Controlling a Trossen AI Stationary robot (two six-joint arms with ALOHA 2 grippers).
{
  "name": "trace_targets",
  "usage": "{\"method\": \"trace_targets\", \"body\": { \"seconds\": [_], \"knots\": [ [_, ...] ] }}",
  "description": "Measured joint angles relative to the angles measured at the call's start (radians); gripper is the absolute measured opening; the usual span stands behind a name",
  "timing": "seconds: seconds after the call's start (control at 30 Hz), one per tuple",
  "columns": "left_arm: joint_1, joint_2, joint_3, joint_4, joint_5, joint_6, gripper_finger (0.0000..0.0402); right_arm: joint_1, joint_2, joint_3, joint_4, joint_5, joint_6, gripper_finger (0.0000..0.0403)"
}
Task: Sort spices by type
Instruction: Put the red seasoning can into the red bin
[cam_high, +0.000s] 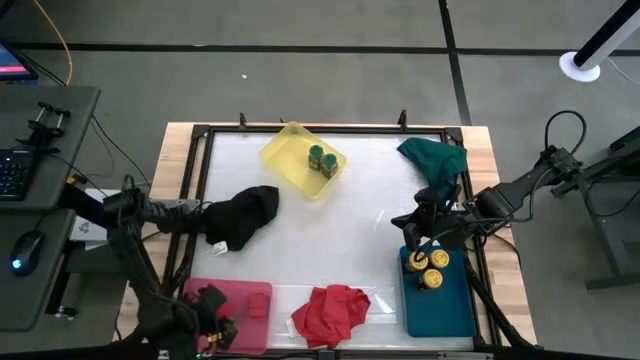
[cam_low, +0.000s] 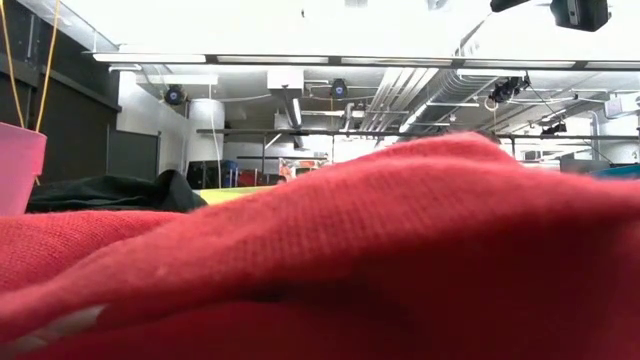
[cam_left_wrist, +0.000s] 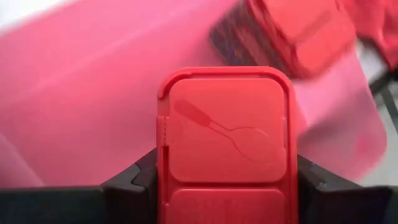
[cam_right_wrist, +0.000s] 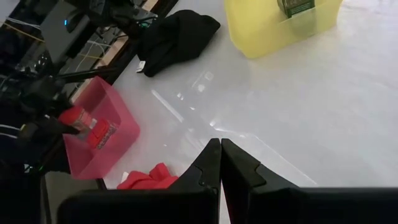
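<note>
My left gripper (cam_high: 217, 326) is over the pink tray (cam_high: 240, 335) at the near left, shut on a small red square box (cam_left_wrist: 227, 143). A second red box (cam_high: 258, 300) lies in the same tray and also shows in the left wrist view (cam_left_wrist: 292, 31). My right gripper (cam_high: 412, 238) is shut and empty beside the far end of the teal tray (cam_high: 440, 310), which holds three yellow-lidded jars (cam_high: 430, 270). Two green-lidded jars (cam_high: 322, 160) stand in the yellow tray (cam_high: 285, 150). My left gripper pinches the red box between its two fingers (cam_left_wrist: 134, 180), one on each of two opposite side walls (cam_left_wrist: 163, 168). The box's lid with the spoon mark faces the wrist camera. The box is over the pink tray's floor; whether it rests on it, I cannot tell.
A black cloth (cam_high: 245, 215) lies at the middle left, a green cloth (cam_high: 435, 160) at the far right and a red cloth (cam_high: 330, 310) at the near edge, filling the low view (cam_low: 400, 250). Bare white table (cam_high: 350, 220) lies between the trays.
</note>
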Motion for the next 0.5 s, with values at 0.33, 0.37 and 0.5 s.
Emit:
{"method": "trace_targets", "body": {
  "seconds": [0.33, 0.37, 0.5],
  "knots": [
    [0.086, -0.001, 0.0, -0.069, -0.027, 0.026, 0.0182, 0.0, 0.0, 0.0, 0.0, 0.0, 0.0, 0.0],
    [0.091, -0.001, 0.0, -0.069, -0.031, 0.03, 0.0182, 0.0, 0.0, 0.0, 0.0, 0.0, -0.001, 0.0],
    [0.108, -0.001, 0.0, -0.073, -0.048, 0.036, 0.0182, 0.0, 0.0, 0.0, 0.0, 0.0, -0.001, 0.0]
  ]
}}
